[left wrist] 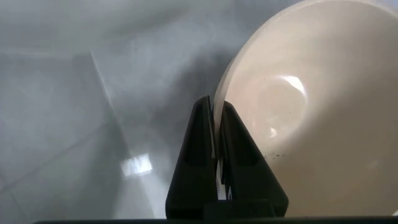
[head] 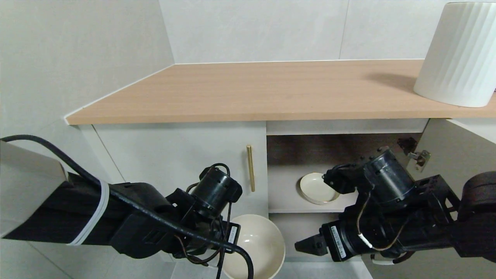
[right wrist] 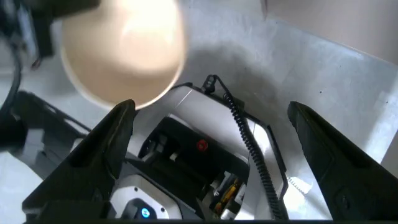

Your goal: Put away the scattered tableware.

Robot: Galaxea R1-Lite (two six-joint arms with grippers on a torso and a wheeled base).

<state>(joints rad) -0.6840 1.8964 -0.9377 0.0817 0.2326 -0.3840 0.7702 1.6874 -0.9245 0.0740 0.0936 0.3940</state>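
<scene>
Cream bowl (head: 259,244), glossy and tilted, its rim pinched in the left gripper (left wrist: 216,111), low before the open cabinet (head: 341,151). Small cream dish (head: 316,188), flat on the cabinet shelf (head: 283,193).

bowl (head: 259,244) cream | plate (head: 316,189) cream | countertop (head: 252,93) tan — wood grain | handle (head: 250,167) gold | vessel (head: 461,54) white — ribbed

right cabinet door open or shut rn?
Open. The right door is swung out, its hinge is exposed, and the small dish on the inner shelf shows.

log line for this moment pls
left gripper shut on bowl rim | right gripper open, empty | plate on cabinet shelf
</scene>
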